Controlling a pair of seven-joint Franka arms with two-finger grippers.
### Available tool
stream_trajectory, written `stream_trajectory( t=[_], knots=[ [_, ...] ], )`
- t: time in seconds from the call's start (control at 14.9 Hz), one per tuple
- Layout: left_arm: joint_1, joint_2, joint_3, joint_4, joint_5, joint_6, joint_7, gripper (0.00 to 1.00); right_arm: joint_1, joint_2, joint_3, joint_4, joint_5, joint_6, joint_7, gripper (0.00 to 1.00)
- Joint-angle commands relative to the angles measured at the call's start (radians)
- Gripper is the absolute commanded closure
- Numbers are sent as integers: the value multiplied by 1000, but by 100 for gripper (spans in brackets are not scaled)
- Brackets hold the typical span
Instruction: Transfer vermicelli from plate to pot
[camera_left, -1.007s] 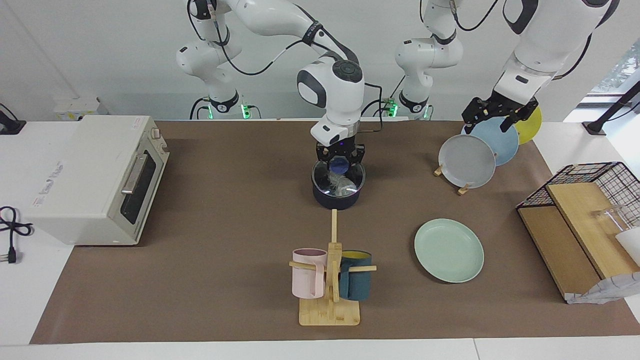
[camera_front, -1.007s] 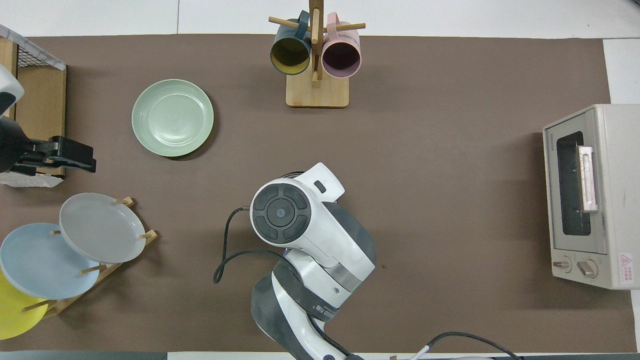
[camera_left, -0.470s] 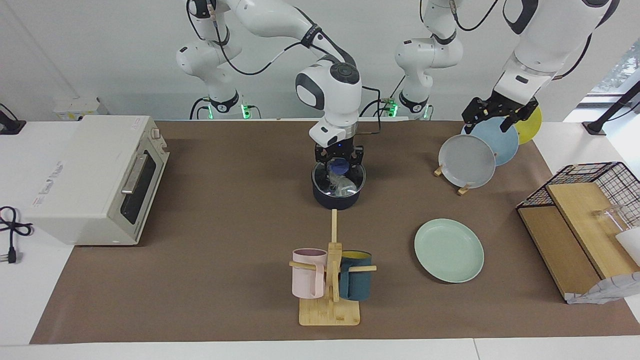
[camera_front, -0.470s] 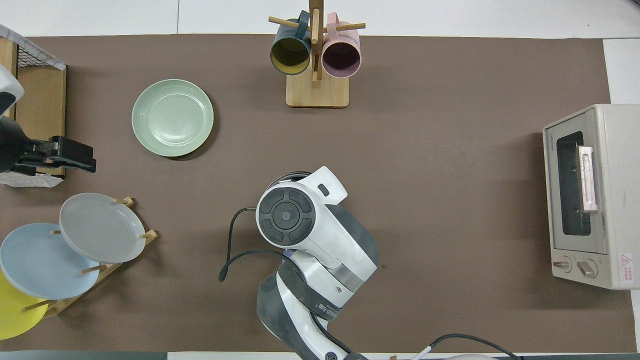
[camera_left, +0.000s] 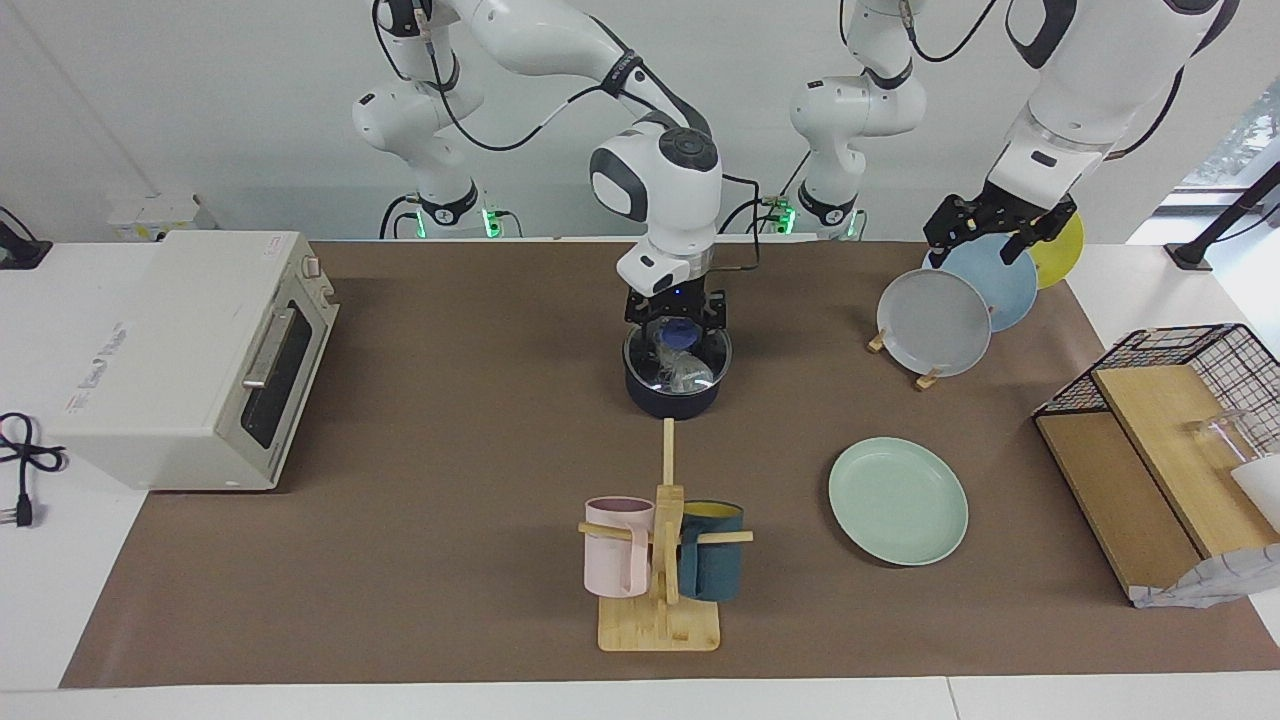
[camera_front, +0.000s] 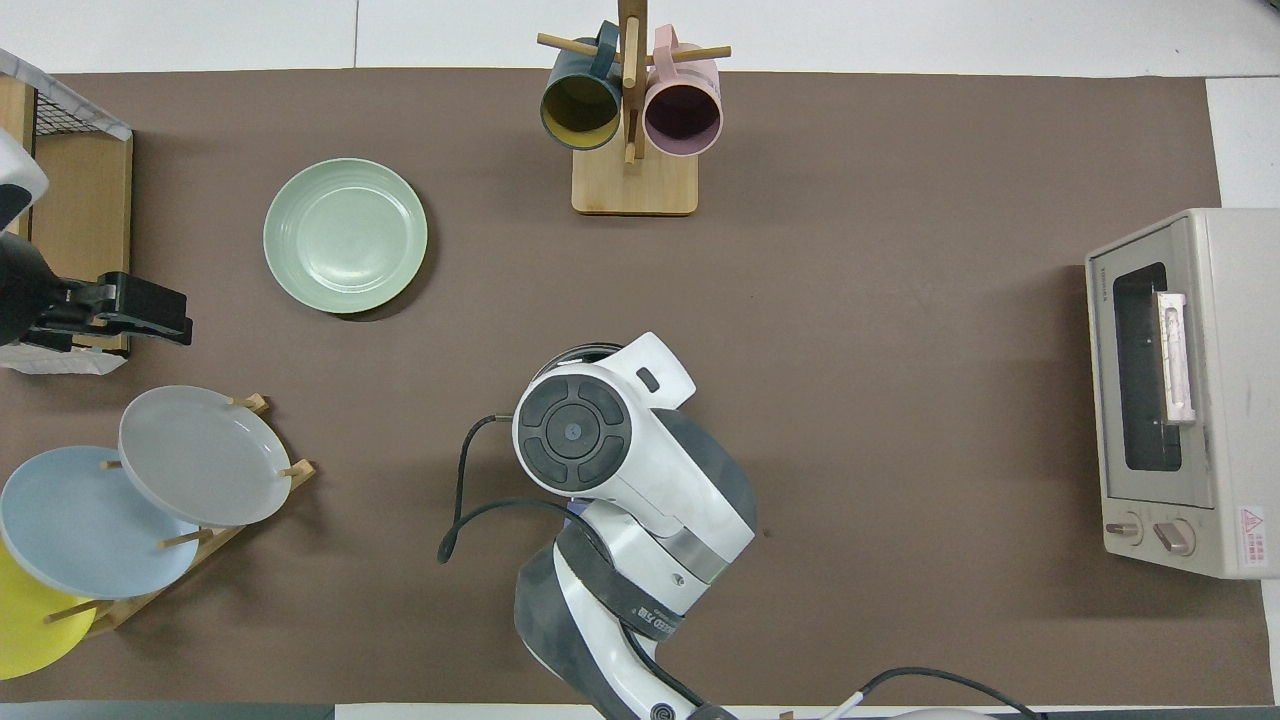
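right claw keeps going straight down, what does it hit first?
Most likely the glass lid on the pot: the right claw points down over the pot's mouth, level with its rim. Depth is hard to read; the pot's rim could come first.

A dark navy pot (camera_left: 676, 385) is showing a black inside, with pale, see-through white vermicelli (camera_left: 683, 369) glinting in it. The plate (camera_left: 898, 500) is lying plain mint green on the brown surface (camera_left: 450, 450). A pink mug (camera_left: 617, 548) and a teal mug (camera_left: 711, 563) are hanging on a light wooden rack (camera_left: 660, 610). Grey (camera_left: 932, 322), light blue (camera_left: 1000, 280) and yellow (camera_left: 1066, 245) plates are standing together, and the toaster oven (camera_left: 190, 355) is looking off-white.
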Motion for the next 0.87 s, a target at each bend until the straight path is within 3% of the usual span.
stream_trajectory(
  t=[0.0,0.81],
  knots=[
    [-8,-8,6,-2,24,-3,-2,0,-5,-17,8,-22,-52,-8,5,0],
    [-8,-6,6,-2,24,-3,-2,0,14,6,8,-13,-166,-15,19,0]
  ],
)
